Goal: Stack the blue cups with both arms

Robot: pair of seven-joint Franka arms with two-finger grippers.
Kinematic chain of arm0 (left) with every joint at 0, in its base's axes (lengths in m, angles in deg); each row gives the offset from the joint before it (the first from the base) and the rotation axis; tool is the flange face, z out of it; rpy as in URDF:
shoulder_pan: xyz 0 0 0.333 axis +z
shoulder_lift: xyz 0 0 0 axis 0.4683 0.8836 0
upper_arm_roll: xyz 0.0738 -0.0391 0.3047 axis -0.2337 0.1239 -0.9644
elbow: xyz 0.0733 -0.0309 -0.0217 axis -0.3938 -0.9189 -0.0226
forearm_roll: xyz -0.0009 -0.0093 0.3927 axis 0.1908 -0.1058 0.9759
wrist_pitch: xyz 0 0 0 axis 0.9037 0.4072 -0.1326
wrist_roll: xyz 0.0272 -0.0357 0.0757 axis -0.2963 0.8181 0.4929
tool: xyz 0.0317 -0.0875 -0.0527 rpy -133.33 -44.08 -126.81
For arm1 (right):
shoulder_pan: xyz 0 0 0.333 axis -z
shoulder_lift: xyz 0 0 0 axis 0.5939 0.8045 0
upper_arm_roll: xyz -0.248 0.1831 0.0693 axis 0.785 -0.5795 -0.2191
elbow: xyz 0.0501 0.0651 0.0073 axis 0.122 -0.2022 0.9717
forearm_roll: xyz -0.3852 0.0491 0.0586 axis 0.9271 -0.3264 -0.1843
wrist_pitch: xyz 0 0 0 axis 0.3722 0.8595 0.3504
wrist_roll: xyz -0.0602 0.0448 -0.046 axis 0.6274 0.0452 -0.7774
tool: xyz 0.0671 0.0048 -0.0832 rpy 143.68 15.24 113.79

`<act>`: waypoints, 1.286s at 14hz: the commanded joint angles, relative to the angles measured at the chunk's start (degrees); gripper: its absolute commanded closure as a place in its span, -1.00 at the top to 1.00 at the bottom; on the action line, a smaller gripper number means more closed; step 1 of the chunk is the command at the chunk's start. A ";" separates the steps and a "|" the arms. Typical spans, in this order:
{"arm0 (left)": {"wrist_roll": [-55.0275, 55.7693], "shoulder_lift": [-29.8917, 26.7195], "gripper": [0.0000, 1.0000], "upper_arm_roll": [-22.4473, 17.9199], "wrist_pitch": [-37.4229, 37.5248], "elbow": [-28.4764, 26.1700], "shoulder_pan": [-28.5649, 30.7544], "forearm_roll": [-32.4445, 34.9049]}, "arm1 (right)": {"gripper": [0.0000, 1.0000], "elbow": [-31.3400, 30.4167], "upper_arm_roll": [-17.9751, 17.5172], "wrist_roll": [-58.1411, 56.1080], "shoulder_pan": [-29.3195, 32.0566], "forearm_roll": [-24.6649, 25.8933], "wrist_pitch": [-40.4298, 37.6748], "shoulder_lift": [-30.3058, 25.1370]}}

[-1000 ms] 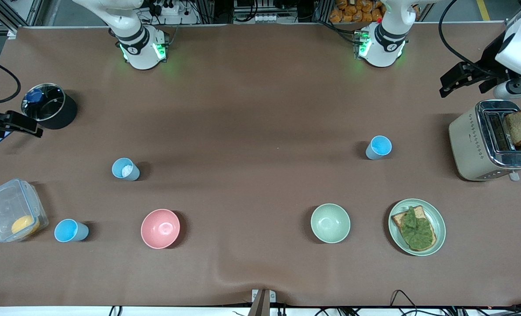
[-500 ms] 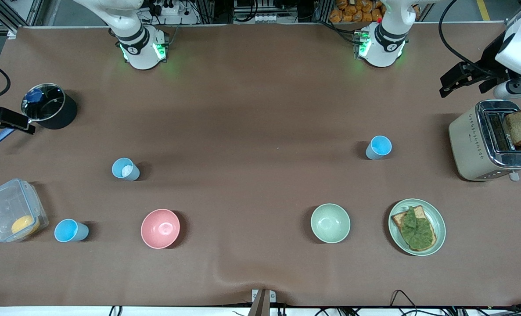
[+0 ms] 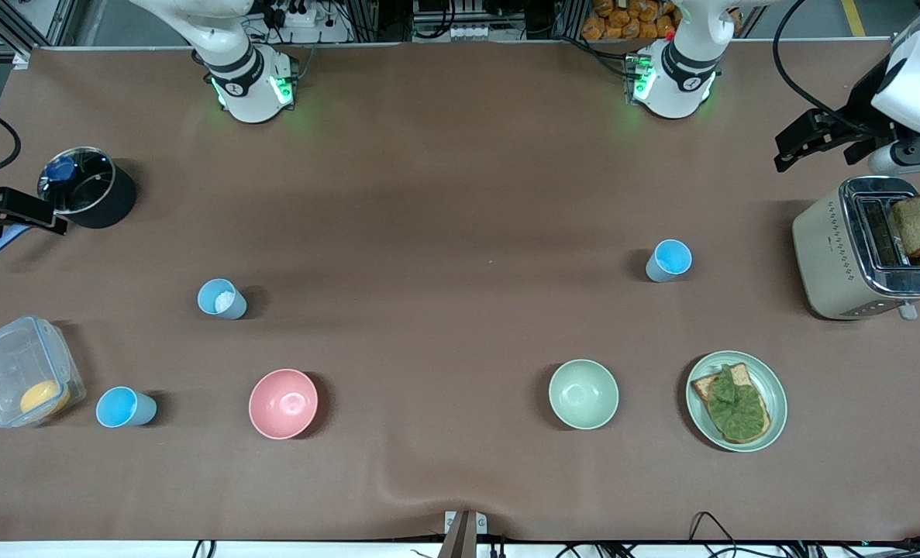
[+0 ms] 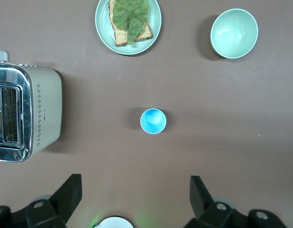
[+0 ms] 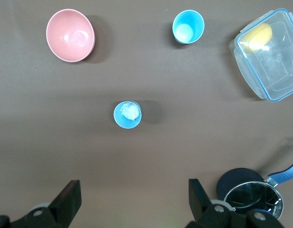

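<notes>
Front view shows three blue cups standing upright and well apart on the brown surface. The grey-blue cup with a white bit inside stands toward the right arm's end. A sky-blue cup stands nearer to the camera than it, just beside a clear lidded container that holds something yellow. Another sky-blue cup stands toward the left arm's end, near a toaster with a slice of bread sticking up from it.

A pink bowl sits beside the sky-blue cup at the right arm's end, apart from it. A pale green bowl sits nearer to the camera than the cup at the left arm's end, with a green plate beside it carrying toast under a green leaf.

The right claw hangs over the edge of the surface beside a black pot with a blue handle; its fingers are spread wide and hold nothing. The left claw hangs above the toaster's end of the surface, fingers likewise wide apart and empty.
</notes>
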 commanded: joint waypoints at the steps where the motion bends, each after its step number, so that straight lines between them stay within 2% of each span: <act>1: -0.20 0.07 1.00 0.32 0.99 0.89 0.48 -1.12 | 1.00 -1.65 -0.48 -0.88 1.05 -1.02 -0.06 -1.54; 7: -0.20 0.07 1.00 0.14 0.99 0.89 0.48 -1.03 | 1.00 -2.44 -0.48 -0.88 1.31 -1.20 0.64 -1.54; 18: -0.29 0.07 1.00 0.14 0.99 0.89 0.48 -1.12 | 1.00 -1.83 -0.83 -1.84 1.14 1.62 1.52 -3.12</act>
